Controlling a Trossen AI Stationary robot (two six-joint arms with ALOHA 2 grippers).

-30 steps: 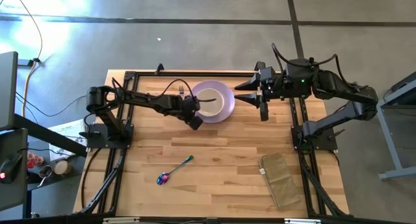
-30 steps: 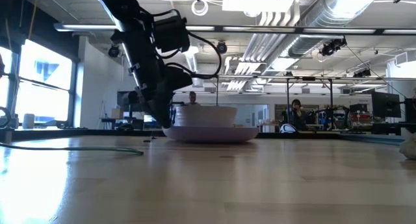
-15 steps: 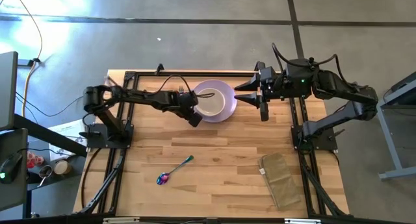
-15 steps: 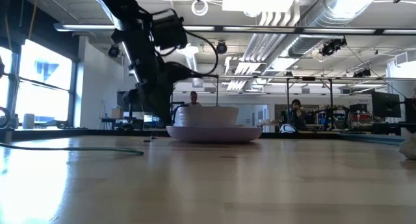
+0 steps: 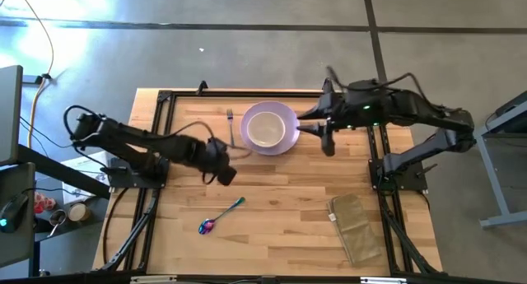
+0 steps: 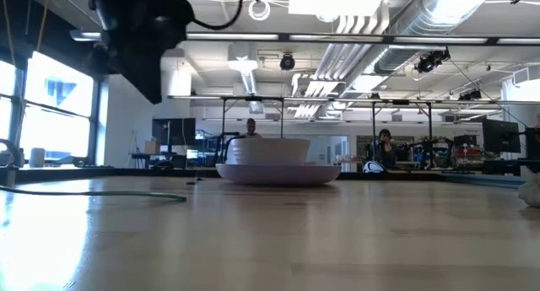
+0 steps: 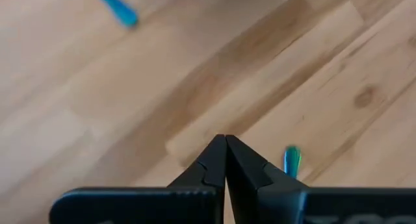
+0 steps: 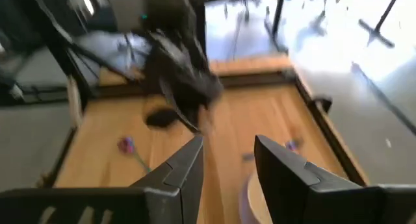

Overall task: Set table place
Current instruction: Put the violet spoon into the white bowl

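The lavender plate [image 5: 284, 140] lies at the table's far middle, and the cream bowl [image 5: 264, 129] stands in it; both also show in the low view [image 6: 277, 171]. The small fork [image 5: 230, 115] lies just left of the plate. The iridescent spoon [image 5: 220, 216] lies flat toward the near edge. My left gripper [image 5: 226, 175] is shut and empty above bare wood [image 7: 225, 141], between the plate and the spoon. My right gripper [image 5: 303, 123] is open and empty beside the plate's right rim; its fingers stand apart in the right wrist view [image 8: 227, 160].
A tan folded cloth [image 5: 355, 227] lies at the near right. The black frame [image 5: 156, 111] edges the table and holds both arm bases. Bare wood lies between the spoon and the cloth. People show in the room beyond the table [image 6: 384, 143].
My left gripper has drawn back from the bowl and the plate's left rim, toward the table's left and near edges, and has risen. The plate and bowl slid a little toward the right early on, then stayed put. My right gripper has shifted slightly toward the plate.
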